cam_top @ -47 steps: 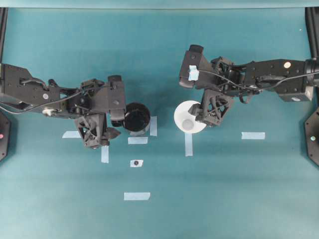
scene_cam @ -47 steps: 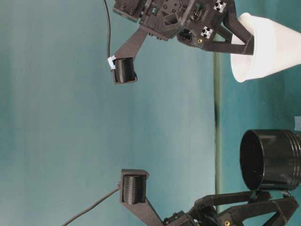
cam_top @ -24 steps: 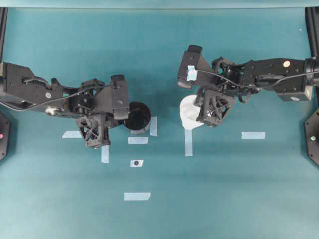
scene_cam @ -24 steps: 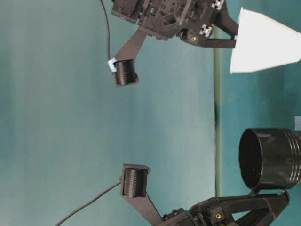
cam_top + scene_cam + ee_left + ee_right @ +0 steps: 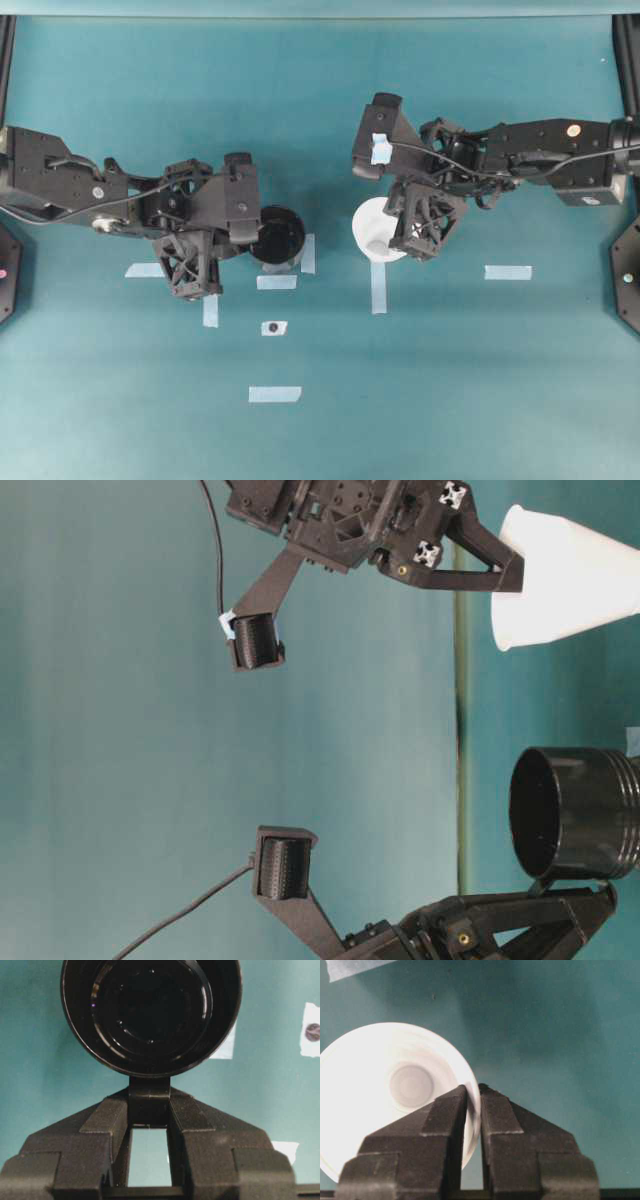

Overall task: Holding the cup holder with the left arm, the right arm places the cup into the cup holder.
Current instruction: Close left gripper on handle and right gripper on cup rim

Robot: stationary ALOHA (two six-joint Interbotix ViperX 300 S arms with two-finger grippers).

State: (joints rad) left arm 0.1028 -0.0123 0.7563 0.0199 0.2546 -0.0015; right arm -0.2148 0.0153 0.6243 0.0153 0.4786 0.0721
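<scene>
Left end effector (image 5: 149,1125) is clamped on the stubby handle of the glossy black cylindrical cup holder (image 5: 150,1012), which stands on the teal tabletop (image 5: 450,400) left of centre. Right end effector (image 5: 472,1110) pinches the rim of the white conical paper cup (image 5: 395,1090), one finger inside, one outside; the cup sits right of centre, well apart from the holder. Pale tape strips (image 5: 275,394) lie scattered between and around both, one carrying a dark round mark (image 5: 273,327). Nothing stands between cup and holder.
</scene>
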